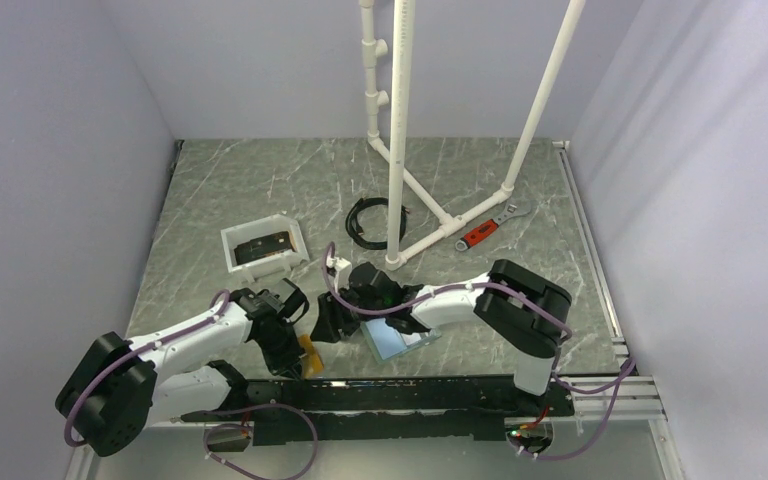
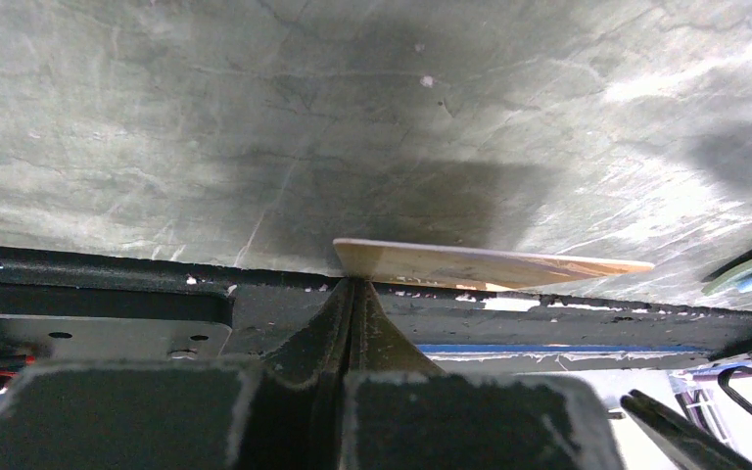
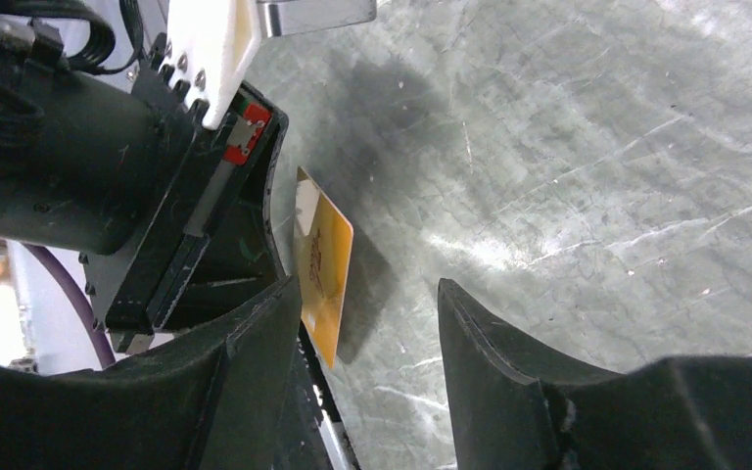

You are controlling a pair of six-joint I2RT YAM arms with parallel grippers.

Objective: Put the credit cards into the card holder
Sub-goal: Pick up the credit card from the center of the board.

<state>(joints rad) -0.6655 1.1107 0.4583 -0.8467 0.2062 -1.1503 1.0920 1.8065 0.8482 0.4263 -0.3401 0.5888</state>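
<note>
Left gripper [image 2: 352,286] is pinching 1 tan credit card [image 2: 490,266] by its edge; right gripper [image 3: 367,292] is hovering spread, the card just beside 1 finger.

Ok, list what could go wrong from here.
1. The left gripper pinches the tan card by one end only; it may pivot or slip, and it hangs near the front rail.
2. The right gripper's open fingers stand close beside that card; a handover could nudge it or bump the left gripper.

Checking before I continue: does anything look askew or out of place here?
The orange card is pinched only at one end by the shut left claw, so it juts out sideways, off-centre. Nothing else stands out.
</note>
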